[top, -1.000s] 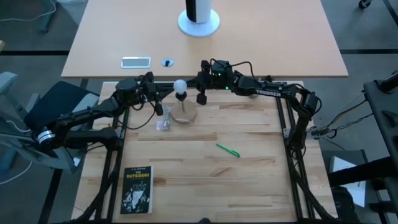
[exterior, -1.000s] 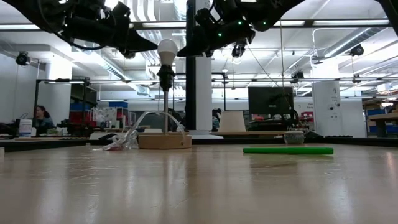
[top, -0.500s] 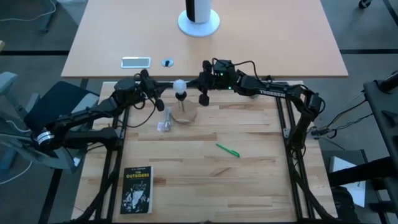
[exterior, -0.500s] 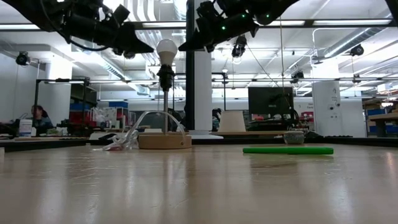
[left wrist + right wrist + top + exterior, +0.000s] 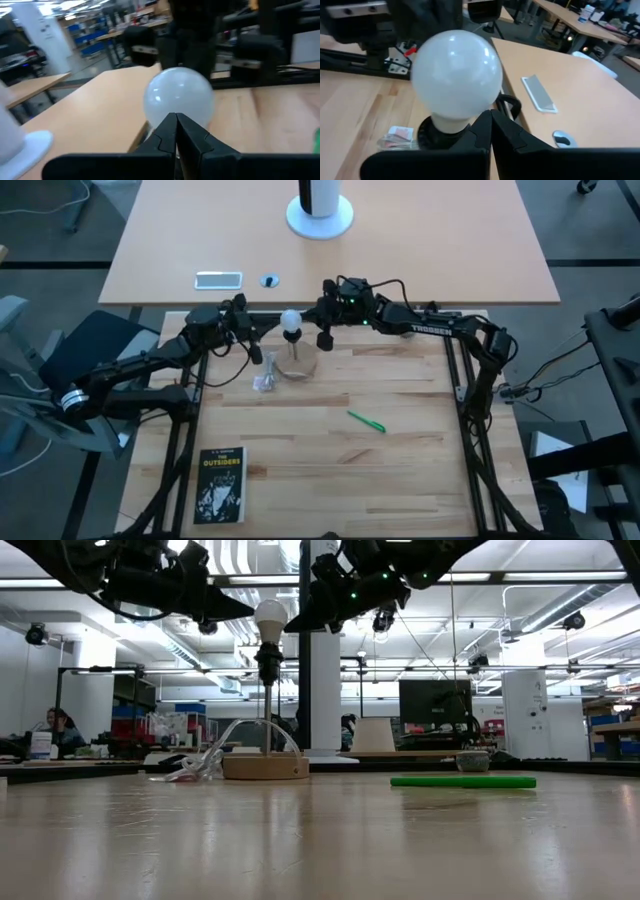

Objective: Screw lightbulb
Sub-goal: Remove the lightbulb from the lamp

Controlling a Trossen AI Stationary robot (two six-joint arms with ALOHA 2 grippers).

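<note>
The white lightbulb (image 5: 291, 321) stands upright in a dark socket (image 5: 267, 662), atop a thin stem that rises from a round wooden base (image 5: 297, 364). My left gripper (image 5: 249, 613) is shut and level, its tip at the globe's left side. My right gripper (image 5: 293, 622) is shut at the globe's right side. In the left wrist view the bulb (image 5: 178, 97) fills the space just past the shut left gripper (image 5: 175, 117). The right wrist view shows the right gripper (image 5: 490, 114) at the bulb's neck (image 5: 451, 122). My left gripper reaches the globe (image 5: 178, 97) level from the table's left with shut fingers; whether the tip touches the glass, I cannot tell. My right gripper comes from the table's right, slanting slightly down, its shut tip beside the bulb's neck (image 5: 451, 122); whether it touches, I cannot tell.
A clear wrapper (image 5: 264, 380) lies just left of the wooden base. A green pen (image 5: 366, 421) lies mid-table and a dark book (image 5: 221, 485) near the front left. Beyond the far edge, another table holds a phone (image 5: 218, 279) and a white stand (image 5: 320, 218).
Both shut grippers drew slightly back from the bulb and have returned beside it. The bulb has stayed upright on its socket.
</note>
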